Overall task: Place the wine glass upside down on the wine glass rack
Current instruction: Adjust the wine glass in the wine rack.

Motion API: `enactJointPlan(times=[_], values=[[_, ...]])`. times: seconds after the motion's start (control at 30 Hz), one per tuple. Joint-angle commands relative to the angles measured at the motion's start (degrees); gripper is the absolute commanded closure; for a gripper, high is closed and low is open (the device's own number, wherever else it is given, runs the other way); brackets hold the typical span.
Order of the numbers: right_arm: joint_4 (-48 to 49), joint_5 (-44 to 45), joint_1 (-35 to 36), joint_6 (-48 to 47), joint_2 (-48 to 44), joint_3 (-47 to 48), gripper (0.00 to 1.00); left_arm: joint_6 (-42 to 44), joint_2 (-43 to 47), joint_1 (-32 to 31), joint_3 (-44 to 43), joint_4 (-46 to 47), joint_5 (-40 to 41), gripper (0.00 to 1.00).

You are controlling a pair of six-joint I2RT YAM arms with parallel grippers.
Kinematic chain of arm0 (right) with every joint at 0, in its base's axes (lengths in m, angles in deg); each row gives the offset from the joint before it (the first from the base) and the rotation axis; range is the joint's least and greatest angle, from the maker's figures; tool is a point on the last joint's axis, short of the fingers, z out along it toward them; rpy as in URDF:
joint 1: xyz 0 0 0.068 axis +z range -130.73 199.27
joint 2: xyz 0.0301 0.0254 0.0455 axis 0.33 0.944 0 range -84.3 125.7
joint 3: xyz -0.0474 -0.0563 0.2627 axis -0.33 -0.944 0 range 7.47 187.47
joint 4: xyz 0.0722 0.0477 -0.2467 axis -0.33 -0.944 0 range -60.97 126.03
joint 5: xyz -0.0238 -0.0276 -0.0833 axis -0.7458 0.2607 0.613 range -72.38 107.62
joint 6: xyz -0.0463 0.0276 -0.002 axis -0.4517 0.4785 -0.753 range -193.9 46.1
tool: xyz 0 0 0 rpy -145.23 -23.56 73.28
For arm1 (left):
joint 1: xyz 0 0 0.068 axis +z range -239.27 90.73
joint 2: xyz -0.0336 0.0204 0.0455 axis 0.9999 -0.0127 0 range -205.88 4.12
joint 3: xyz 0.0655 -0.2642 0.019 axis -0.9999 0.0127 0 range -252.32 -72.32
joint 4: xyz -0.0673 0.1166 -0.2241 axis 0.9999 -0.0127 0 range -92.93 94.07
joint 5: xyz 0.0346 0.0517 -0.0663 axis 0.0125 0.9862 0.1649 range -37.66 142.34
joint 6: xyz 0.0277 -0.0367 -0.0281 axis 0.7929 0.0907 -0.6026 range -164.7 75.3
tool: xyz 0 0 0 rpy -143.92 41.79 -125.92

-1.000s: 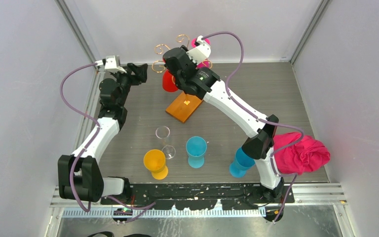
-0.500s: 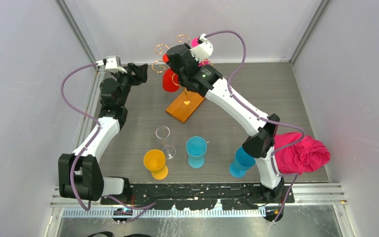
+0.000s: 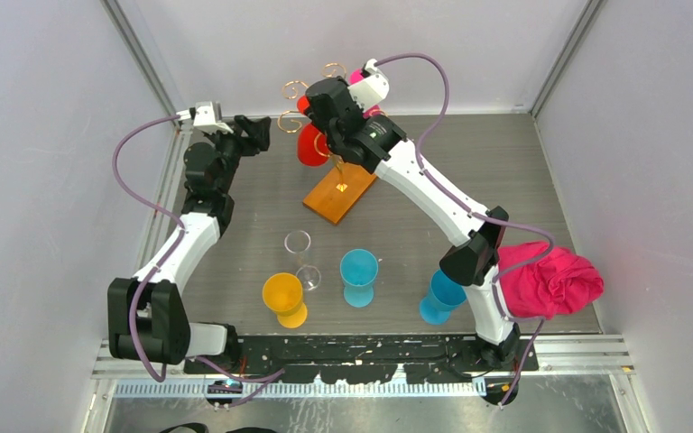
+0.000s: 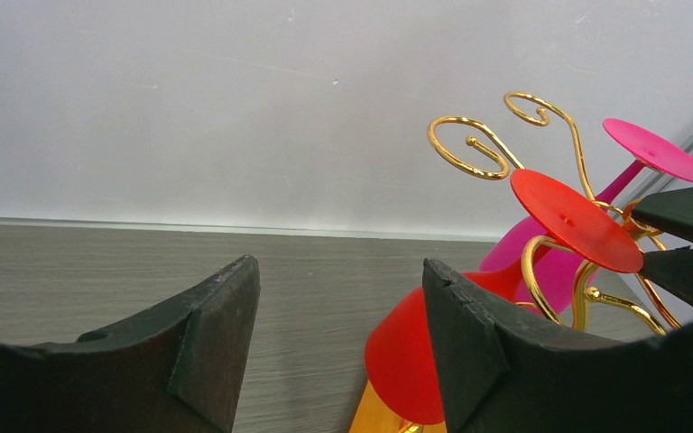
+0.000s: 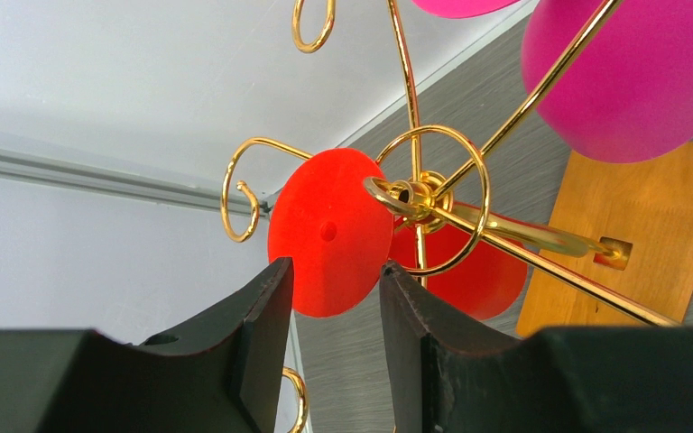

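A grey wood-grain table (image 3: 505, 180) carries everything. The right arm (image 3: 424, 189) reaches from the near edge diagonally to the far edge. The left arm (image 3: 189, 234) runs up along the left edge toward the far left corner. A crumpled pink cloth (image 3: 550, 281) lies at the right edge, near the near right corner.

The wine glass rack (image 3: 332, 200) stands close to the far edge, left of its middle, with its orange-brown base turned at a slant. A small pale mark on the base is too small to read.

The red wine glass (image 3: 309, 147) hangs upside down on the rack's left side. Its flat foot rests up in a gold scroll and its bowl points down over the base. A pink glass (image 5: 623, 81) hangs inverted on the side nearer the far edge.

Four more glasses stand toward the near edge: a teal one (image 3: 358, 268) at the middle, a second teal one (image 3: 439, 298) partly behind the right arm, a yellow one (image 3: 282, 293) and a clear one (image 3: 300, 248).

The right gripper (image 5: 334, 271) sits at the rack top. Its jaws are parted and hold nothing, with the red foot just beyond their tips. The left gripper (image 4: 338, 271) faces the rack from the left, its jaws wide apart and empty.
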Motion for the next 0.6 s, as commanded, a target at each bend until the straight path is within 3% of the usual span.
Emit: enactJointPlan(times=[0.0, 0.57], values=[[0.4, -0.6, -0.6, 0.8, 0.2, 2.7, 0.54, 0.8, -0.1, -0.3, -1.6, 3.7, 1.0, 0.33], [2.3, -1.8, -1.1, 1.2, 0.7, 1.8, 0.69, 1.1, -0.7, -0.2, -1.3, 4.5, 1.3, 0.33]])
